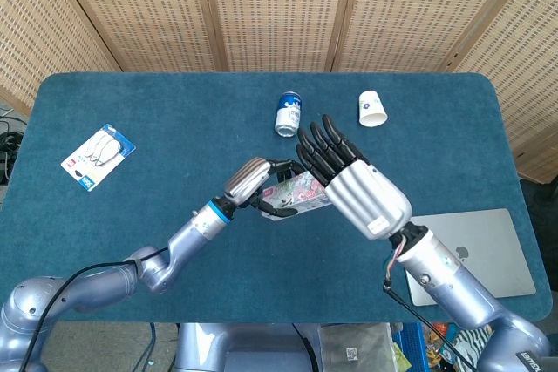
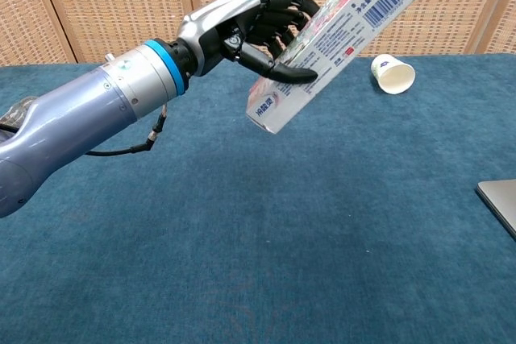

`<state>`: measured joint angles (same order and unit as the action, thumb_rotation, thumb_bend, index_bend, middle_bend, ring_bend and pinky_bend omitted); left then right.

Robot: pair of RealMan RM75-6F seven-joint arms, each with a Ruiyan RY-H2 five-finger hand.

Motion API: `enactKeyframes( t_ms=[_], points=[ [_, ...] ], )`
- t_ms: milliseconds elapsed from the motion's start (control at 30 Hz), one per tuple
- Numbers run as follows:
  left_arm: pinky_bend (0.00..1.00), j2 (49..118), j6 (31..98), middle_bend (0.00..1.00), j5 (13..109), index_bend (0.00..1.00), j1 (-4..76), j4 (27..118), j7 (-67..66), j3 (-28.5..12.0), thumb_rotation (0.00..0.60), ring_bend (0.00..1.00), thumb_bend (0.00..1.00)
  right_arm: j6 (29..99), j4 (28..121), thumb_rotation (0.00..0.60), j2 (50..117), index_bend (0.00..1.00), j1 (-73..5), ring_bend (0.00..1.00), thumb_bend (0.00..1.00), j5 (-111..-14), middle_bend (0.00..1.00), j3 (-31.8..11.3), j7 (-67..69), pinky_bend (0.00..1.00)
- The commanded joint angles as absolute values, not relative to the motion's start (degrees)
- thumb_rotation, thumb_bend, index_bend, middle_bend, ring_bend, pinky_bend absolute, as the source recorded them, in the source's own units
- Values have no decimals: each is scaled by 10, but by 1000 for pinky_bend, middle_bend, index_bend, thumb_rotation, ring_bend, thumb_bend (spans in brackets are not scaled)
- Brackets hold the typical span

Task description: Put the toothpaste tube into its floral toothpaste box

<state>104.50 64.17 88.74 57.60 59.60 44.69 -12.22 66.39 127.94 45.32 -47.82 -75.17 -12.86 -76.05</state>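
Observation:
My left hand (image 1: 253,182) grips the floral toothpaste box (image 1: 296,191) around its lower half and holds it above the table. In the chest view the box (image 2: 339,38) tilts up to the right from the left hand (image 2: 258,18), and its open end runs off the top edge. My right hand (image 1: 357,185) is open, with its fingers stretched flat over the box's open end in the head view. It holds nothing that I can see. No toothpaste tube shows in either view. The right hand hides the box's mouth in the head view.
A blue can (image 1: 289,114) and a tipped paper cup (image 1: 372,108) lie at the back of the blue table (image 1: 157,102). A blister pack (image 1: 98,156) lies far left. A grey laptop (image 1: 488,250) sits at the right front edge. The cup (image 2: 393,72) also shows in the chest view.

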Motion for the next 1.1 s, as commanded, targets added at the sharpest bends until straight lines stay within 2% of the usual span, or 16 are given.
enactKeyframes(
  t_ms=[33,100,300,533,767,833,933,1100],
  points=[
    [512,1045,646,552,887,561,576,595,451,-124,600,498,209,701,1275,600,441,0,-456,0,0,-785,0,-138,-730,0],
    [512,1043,658,552,888,561,573,594,454,-125,600,498,209,735,1269,600,427,0,-435,0,0,-788,0,-149,-693,0],
    [513,1037,674,552,884,560,565,594,465,-131,600,498,209,779,1227,600,390,0,-389,0,0,-770,0,-162,-606,0],
    [512,996,669,552,902,561,549,585,410,-95,600,498,210,768,1139,600,402,0,-346,0,0,-760,0,-140,-462,0],
    [513,958,658,552,914,560,518,559,368,-49,600,498,210,755,1015,600,478,0,-314,0,0,-789,0,-107,-284,0],
    [512,951,646,552,913,560,505,548,361,-30,600,498,209,751,953,600,527,0,-301,0,0,-797,0,-92,-203,0],
    [513,953,638,552,915,561,494,531,349,-14,600,498,209,763,860,600,594,0,-288,0,0,-824,0,-76,-120,0],
    [512,970,614,552,910,561,486,501,325,-2,600,498,210,779,781,600,652,0,-272,0,0,-846,0,-62,-62,0]
  ],
)
